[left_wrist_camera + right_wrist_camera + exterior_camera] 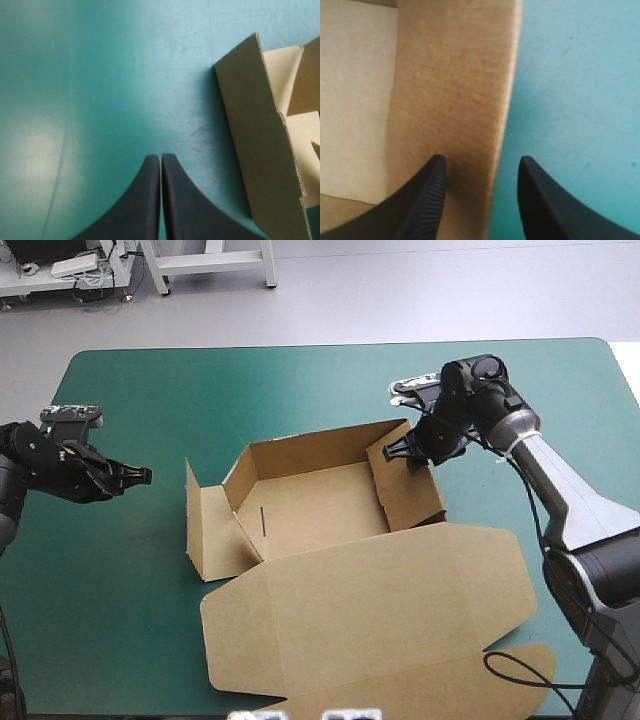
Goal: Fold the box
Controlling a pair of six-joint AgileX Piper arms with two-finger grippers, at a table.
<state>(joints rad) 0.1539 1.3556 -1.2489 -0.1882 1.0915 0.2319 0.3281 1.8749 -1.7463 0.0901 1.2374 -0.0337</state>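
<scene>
Box: right end effector apart, straddling its side wall; left end effector together, pointing toward box.

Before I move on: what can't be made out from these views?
- High view: whether the right gripper touches the box's right wall is too small and dark to tell.
- Right wrist view: the wall lies between the open jaws, blurred; touch cannot be told.
- Left wrist view: the picture's edge cuts off the box; only its left flap shows.
- High view: the lid's near edge is partly cut off.
</scene>
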